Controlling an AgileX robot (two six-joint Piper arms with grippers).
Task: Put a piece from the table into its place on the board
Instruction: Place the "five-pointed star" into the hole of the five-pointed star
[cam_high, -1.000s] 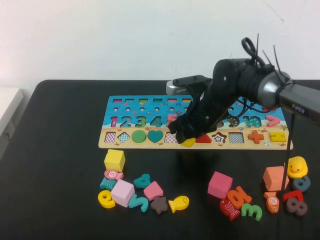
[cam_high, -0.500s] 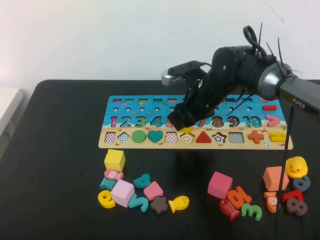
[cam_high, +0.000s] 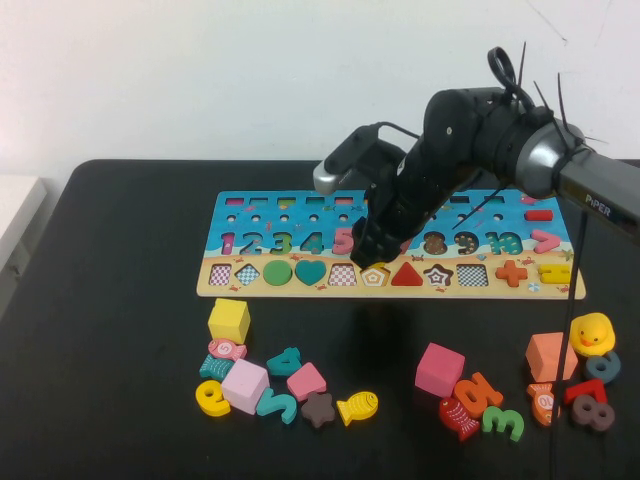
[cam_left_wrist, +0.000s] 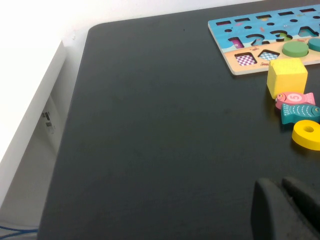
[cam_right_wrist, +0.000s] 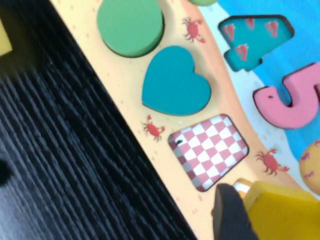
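High view: we saw right gripper (cam_high: 372, 252) had lifted w/ yellow piece (cam_right_wrist: 280, 210) clamped, place (cam_high: 375, 276) uncovered & empty – seating unfinished; left gripper (cam_left_wrist: 287, 210) parked, jaws unclear.

yellow cube (cam_high: 229, 321): sits just in front of the long puzzle, on the left
pink cubes: a pale one (cam_high: 245, 386) on the left, a bright one (cam_high: 440, 369) more to the right
yellow fish (cam_high: 357, 406): lies by a brown star-like bit (cam_high: 319, 409)
rubber duck (cam_high: 592, 334): far right, next to an orange cube (cam_high: 551, 357)
green circle (cam_right_wrist: 130, 24): sits in its hole, beside the teal heart (cam_right_wrist: 174, 84)
checkered hole (cam_right_wrist: 209, 150): red and white squares
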